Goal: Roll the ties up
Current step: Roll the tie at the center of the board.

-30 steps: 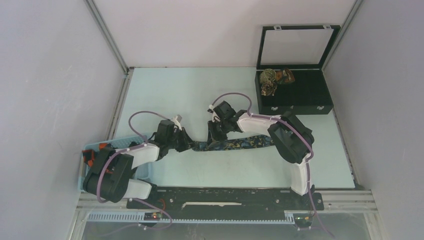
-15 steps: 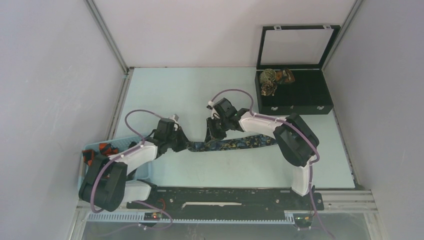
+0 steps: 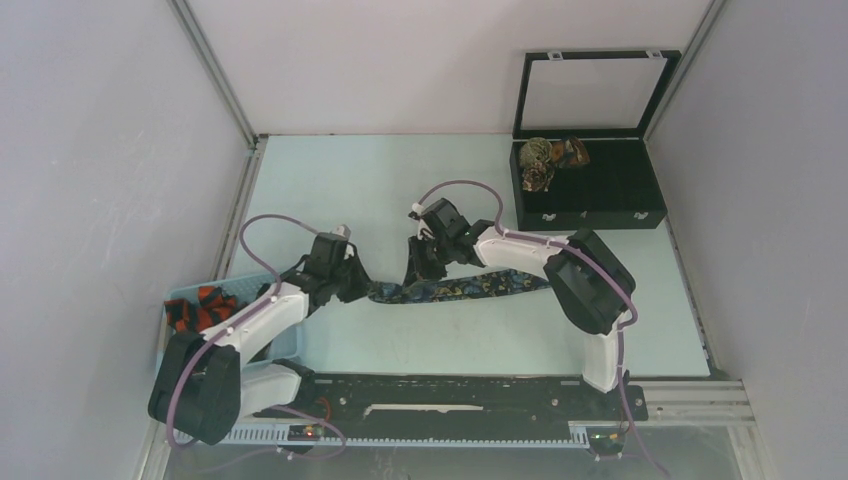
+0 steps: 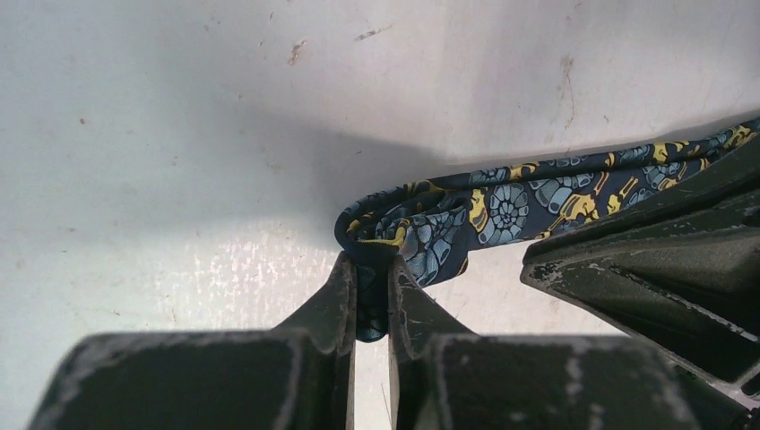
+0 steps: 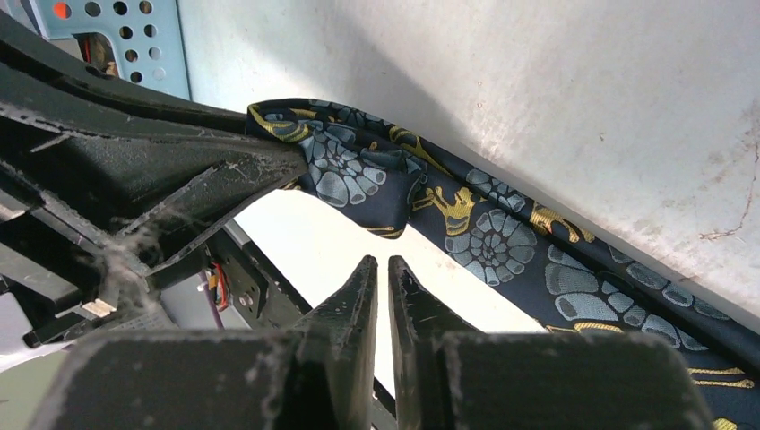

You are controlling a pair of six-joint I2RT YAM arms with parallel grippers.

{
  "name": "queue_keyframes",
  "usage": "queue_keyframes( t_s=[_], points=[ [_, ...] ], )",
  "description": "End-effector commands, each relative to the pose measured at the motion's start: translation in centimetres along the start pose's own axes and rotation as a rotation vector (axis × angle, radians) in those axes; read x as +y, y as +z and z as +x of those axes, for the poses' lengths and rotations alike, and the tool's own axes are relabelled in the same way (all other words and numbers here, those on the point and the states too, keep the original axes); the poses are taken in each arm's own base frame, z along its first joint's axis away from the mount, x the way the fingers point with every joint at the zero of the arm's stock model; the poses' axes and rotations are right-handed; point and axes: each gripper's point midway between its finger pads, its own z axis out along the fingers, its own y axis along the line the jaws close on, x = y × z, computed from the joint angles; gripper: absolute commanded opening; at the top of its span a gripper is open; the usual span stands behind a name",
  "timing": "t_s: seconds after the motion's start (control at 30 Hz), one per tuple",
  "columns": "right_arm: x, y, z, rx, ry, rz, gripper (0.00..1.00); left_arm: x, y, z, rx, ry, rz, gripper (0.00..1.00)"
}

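- Table [image 3: 400, 180]: pale, scuffed surface, walled on 3 sides. Open room lies beyond both grippers toward the far wall.
- Black case [image 3: 600, 215]: lid up, well beyond and to the right of the right gripper [image 3: 420, 268]. Rolled ties [image 3: 540, 165] sit in its left end.
- Blue basket [image 3: 288, 345]: behind the left gripper [image 3: 352, 285], at the left edge. It holds orange-red and black ties [image 3: 205, 305].
- Navy tie [image 3: 460, 287]: flat on the table, running rightward from the left gripper and passing under the right arm.
- Left gripper: pinched on the tie's folded end.
- Right gripper: jaws almost together, nothing between them. The tie's fold is just ahead of its tips.
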Motion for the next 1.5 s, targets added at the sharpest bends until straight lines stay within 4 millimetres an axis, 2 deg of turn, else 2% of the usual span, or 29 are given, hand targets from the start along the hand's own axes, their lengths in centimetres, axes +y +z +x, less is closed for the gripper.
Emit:
queue_keyframes(
  t_s=[0.0,0.17,0.67,0.9,1.17,1.47],
  points=[
    [1.5,0.5,-1.5,-0.046,-0.012,-0.039,0.11,-0.7,-1.0,-1.3,-0.045,0.021,-0.009,0.00],
    [1.6,1.2,-1.4,-0.038,-0.003,-0.052,0.06,-0.8,-1.4,-1.6,-0.051,0.025,-0.019,0.00],
    [2.8,4.0,-1.3,0.009,-0.019,-0.063,0.03,-1.3,-2.3,-2.1,-0.061,0.043,-0.031,0.00],
    [3.1,4.6,-0.9,0.023,-0.018,-0.073,0.03,-1.7,-2.8,-2.6,-0.068,0.045,-0.031,0.00],
    [4.6,5.1,-1.1,0.038,-0.002,-0.127,0.03,-2.7,-3.1,-3.5,-0.074,0.060,-0.035,0.00],
    [4.9,5.9,-1.1,0.049,0.021,-0.162,0.02,-3.7,-3.0,-3.4,-0.059,0.086,-0.045,0.00]
  ],
)
